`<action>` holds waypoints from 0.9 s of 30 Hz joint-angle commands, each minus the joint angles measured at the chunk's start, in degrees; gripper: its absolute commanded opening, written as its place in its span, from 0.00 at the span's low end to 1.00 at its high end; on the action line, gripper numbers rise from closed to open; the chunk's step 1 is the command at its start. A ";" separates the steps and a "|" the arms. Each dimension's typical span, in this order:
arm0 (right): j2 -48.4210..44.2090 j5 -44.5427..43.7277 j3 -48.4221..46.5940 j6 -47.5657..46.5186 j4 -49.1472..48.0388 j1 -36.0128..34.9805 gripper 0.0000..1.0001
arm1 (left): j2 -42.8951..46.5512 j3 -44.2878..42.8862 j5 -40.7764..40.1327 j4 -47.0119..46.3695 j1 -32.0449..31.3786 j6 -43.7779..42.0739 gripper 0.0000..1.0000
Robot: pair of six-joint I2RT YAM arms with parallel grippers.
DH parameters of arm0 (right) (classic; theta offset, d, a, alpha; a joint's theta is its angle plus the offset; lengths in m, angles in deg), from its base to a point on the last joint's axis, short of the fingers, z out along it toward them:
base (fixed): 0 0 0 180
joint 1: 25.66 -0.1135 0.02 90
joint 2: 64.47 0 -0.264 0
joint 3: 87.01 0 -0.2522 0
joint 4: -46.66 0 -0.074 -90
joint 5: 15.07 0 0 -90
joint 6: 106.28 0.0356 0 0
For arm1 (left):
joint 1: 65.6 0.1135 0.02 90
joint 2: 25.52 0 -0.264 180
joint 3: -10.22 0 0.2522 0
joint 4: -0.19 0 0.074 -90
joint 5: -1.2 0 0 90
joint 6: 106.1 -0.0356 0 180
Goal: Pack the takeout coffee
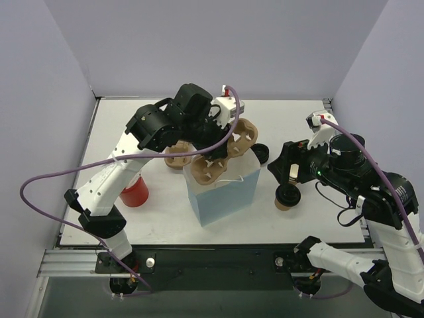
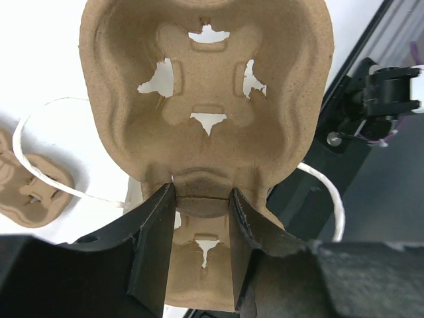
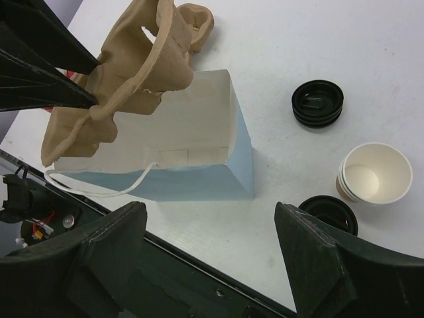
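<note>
The right gripper is spread wide and holds nothing; you find it above the kraft cup, which stands open and upright on the worktop, right of the blue bag. Another kraft cup, with a black lid on it, stands just beside that cup on its near side. A second black lid lies farther back. The red cup stands left of the bag, beside the left arm. The left gripper pinches the middle ridge of a pulp tray, tilted over the bag's open mouth. A second pulp tray lies on the worktop behind the bag, to its left.
</note>
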 commanded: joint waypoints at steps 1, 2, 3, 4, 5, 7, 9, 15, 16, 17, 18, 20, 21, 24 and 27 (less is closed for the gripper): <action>-1.83 -1.23 0.57 -1.02 -0.96 -0.16 0.80 | 0.26 1.38 -4.13 -2.17 -1.40 -3.00 0.30; -1.92 -1.23 0.66 -1.11 -0.96 -0.16 0.80 | 0.35 3.04 -4.48 -3.04 -1.49 -3.00 0.30; -1.92 -1.14 0.66 -1.11 -1.05 -0.16 0.80 | 0.61 3.66 -4.83 -3.40 -1.66 -5.00 0.30; -2.01 -1.14 0.58 -1.11 -1.05 -0.24 0.80 | 0.70 4.37 -4.92 -3.66 -1.75 -5.11 0.30; -2.01 -1.14 0.66 -1.20 -1.05 -0.25 0.80 | 0.87 4.98 -5.27 -4.10 -1.84 -5.20 0.30; -2.10 -1.14 0.49 -1.55 -1.05 -0.16 0.80 | 1.14 6.83 -5.19 -4.28 -1.93 -5.37 0.30; -2.01 -1.40 0.49 -1.90 -0.96 -0.24 0.80 | 1.49 8.32 -4.83 -4.28 -2.02 -5.55 0.30; -1.22 -1.23 0.57 -1.64 -1.05 -0.24 0.80 | 1.49 10.00 -5.01 -3.23 -2.80 -5.90 0.30; -1.04 -1.23 0.57 -1.64 -0.96 -0.25 0.80 | 1.40 9.82 -5.18 -2.62 -2.98 -5.99 0.30; -0.61 -1.31 0.49 -1.47 -0.96 -0.16 0.80 | 1.23 9.74 -5.18 -2.35 -3.16 -6.08 0.30; -0.34 -1.40 0.40 -1.55 -1.05 -0.16 0.80 | 1.23 9.73 -5.27 -2.17 -3.51 -6.08 0.29; 0.27 -1.58 0.31 -1.38 -0.96 -0.24 0.80 | 1.14 10.00 -6.06 -1.65 -3.77 -6.08 0.30; 0.36 -1.66 0.22 -1.29 -0.96 -0.16 0.80 | 1.05 10.26 -6.41 -1.38 -3.86 -6.17 0.30; 0.80 -1.75 -0.13 -1.03 -1.05 -0.24 0.80 | 0.79 11.40 -7.73 -0.77 -4.30 -5.99 0.29; 0.63 -1.93 0.05 -0.85 -1.22 -0.16 0.80 | 0.61 12.28 -9.14 -0.68 -4.56 -5.55 0.29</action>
